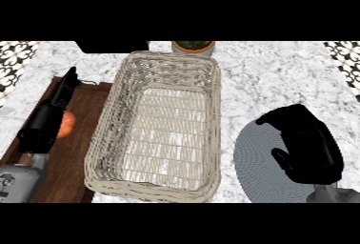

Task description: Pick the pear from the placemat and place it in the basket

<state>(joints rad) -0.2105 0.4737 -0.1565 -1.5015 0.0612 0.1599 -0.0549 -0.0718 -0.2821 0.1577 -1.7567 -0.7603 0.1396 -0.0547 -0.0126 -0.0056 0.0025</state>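
Note:
The woven wicker basket (160,128) stands in the middle of the counter with nothing inside it. To its right lies a round grey placemat (256,167). My right hand (304,143) hovers over the mat with its fingers curled downward. No pear shows anywhere; it seems hidden inside that curled hand. My left hand (51,116) rests at the left over a wooden tray, fingers straight and pointing away from me.
A dark wooden tray (84,124) lies left of the basket, with an orange-red fruit (67,125) on it beside my left hand. A potted plant (193,46) and a black object (112,46) stand behind the basket. Patterned tiles edge the marble counter.

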